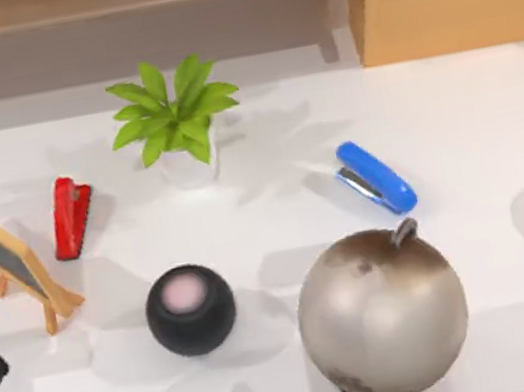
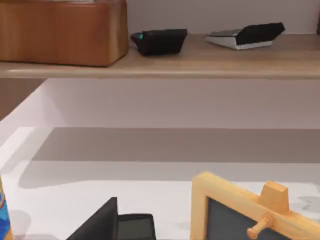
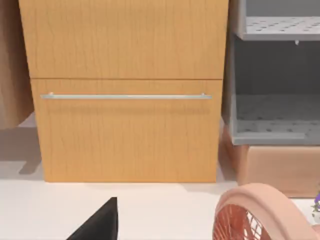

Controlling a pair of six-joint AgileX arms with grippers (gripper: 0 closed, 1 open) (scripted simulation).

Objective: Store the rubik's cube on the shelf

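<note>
Placement of the rubik's cube (image 2: 3, 215) is uncertain: my best guess is the blue-and-orange sliver in the left wrist view, on the bench on the far side of the left gripper (image 2: 102, 224) from the small chalkboard easel (image 2: 250, 215). Too little of it shows to be sure.

The left gripper hovers low just beside the chalkboard easel, facing the shelf (image 2: 200, 62), which runs well behind the easel and already carries a wooden box (image 2: 62, 30) and 2 dark devices. Whether this gripper is open or closed I cannot tell. The right gripper (image 3: 100, 222) sits parked well away from the easel, facing the drawer cabinet (image 3: 125, 75); its state I cannot tell either.

As a judgement, the cube should be light and rigid, with smooth, somewhat slippery plastic faces. Its layers can twist, so the hold belongs square on 2 opposite flat faces, centred, not on edges or corners. Moderate pressure should do.
</note>
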